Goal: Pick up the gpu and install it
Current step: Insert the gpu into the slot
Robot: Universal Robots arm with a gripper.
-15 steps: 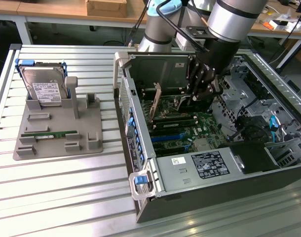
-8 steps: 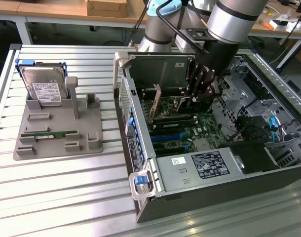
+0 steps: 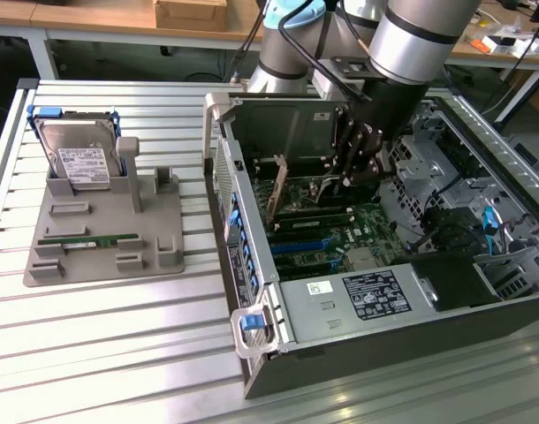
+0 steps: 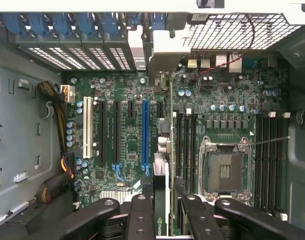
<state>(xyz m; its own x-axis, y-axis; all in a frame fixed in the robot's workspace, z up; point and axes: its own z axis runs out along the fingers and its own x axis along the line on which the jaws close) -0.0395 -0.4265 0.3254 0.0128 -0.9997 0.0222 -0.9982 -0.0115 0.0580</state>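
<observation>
The arm reaches down into the open computer case [image 3: 252, 291], which lies on its side on the slatted worktop [image 3: 102, 344]. The jaws [image 3: 356, 172] hang just above the motherboard [image 3: 340, 234], and they are clamped on the gpu [image 4: 163, 200]: in the wrist view the thin dark card runs edge-on straight down the gap between the inner fingers [image 4: 141, 217], with a small green logo on it near the grip.

The card's long axis runs away from the jaws toward the rear wall of the case, where its shiny end bracket [image 4: 162, 50] stands short of the row of blue-latched slot covers [image 4: 77, 25]. The card hangs directly under the jaws, between them and the board, so the relation that matters is sideways. The long blue expansion slot [image 4: 145, 132] lies parallel to the card's long axis and just beside it, on the side of the white slot [image 4: 87, 127]; the memory slots [image 4: 185, 145] and the bare processor socket [image 4: 225, 172] lie on the other side. Whether the card's lower edge already touches a slot cannot be told from here.

Well apart from the jaws, outside the case, a grey parts holder [image 3: 106, 234] carries the hard drive [image 3: 79, 159] and a green memory stick [image 3: 88, 239].
</observation>
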